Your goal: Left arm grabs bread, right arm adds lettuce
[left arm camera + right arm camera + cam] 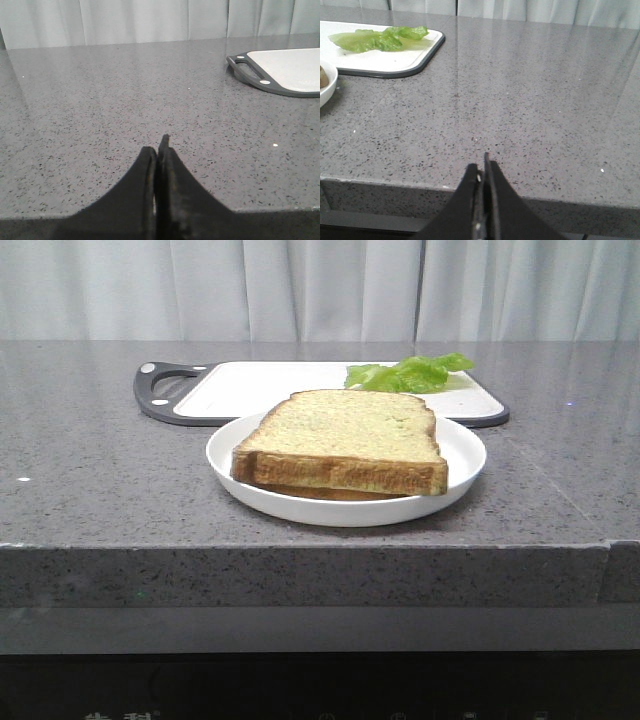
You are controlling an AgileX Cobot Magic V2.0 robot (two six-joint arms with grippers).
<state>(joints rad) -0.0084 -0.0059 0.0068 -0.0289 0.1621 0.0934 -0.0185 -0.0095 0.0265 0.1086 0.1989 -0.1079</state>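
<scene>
**A:** ok so where's everything rn?

**B:** front cam: bread sits on top of a 2nd slice on a white plate, pretty much dead center of the grey speckled counter. Lettuce is at about 1 o'clock from the bread, lying on the far right part of a white cutting board w/ a black rim, its handle at 10 o'clock from the plate. Board's right behind the plate.

**A:** and the grippers?

**B:** neither arm shows in the front cam. Left gripper per its wrist cam: fingers pressed together, nothing between them, low over bare counter, board handle well off to the side. Right gripper same deal, clenched & empty, by the counter's front edge, lettuce and plate rim well apart from it.

**A:** touching anything?

**B:** can't tell tbh.
</scene>
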